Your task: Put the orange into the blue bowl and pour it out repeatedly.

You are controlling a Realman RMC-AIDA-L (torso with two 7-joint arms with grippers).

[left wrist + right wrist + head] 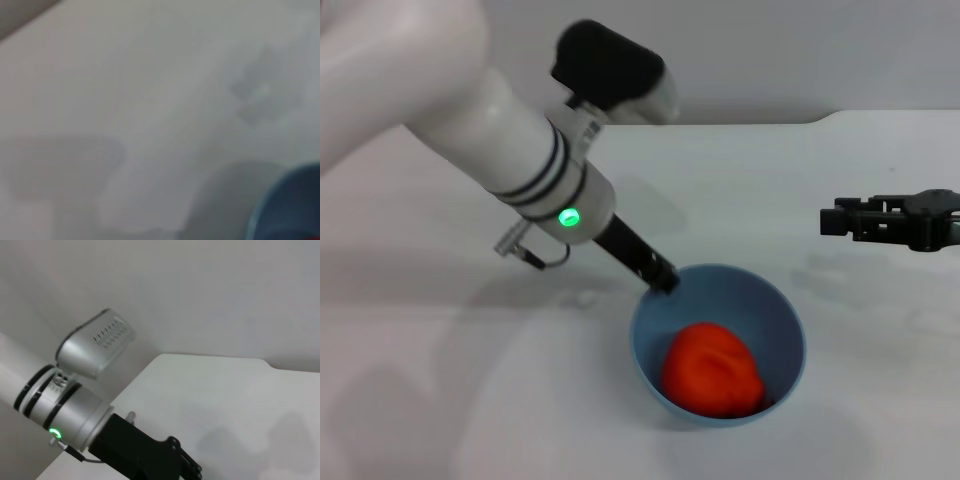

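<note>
As seen from the head view: one orange (pixel 713 369) resting inside one blue bowl (pixel 780 310), low against the near wall; bowl standing upright on the white surface (pixel 440 400). Left gripper (pixel 663 279) reaching down to the bowl's far-left rim, tip at or on the rim; fingers hidden by their own housing, so hold on the rim not confirmed, state impossible to tell. Right gripper (pixel 832 220) hovering well apart to the right, above the surface, carrying nothing; finger gap likewise unreadable.

Left wrist view: only a curved slice of the blue bowl (pixel 287 205) at one corner, a sliver of red at the edge, otherwise bare surface; no fingers shown.

Right wrist view: left arm (pixel 75 410) and its dark gripper body above the surface edge; neither bowl nor fruit visible.

Likely risks: with a thin single-point rim hold, bowl slipping or twisting during tilt; fruit rolling out fast and running off the surface; bowl skidding if the rim is pushed rather than pinched.

Count: one orange, one bowl, two grippers.
</note>
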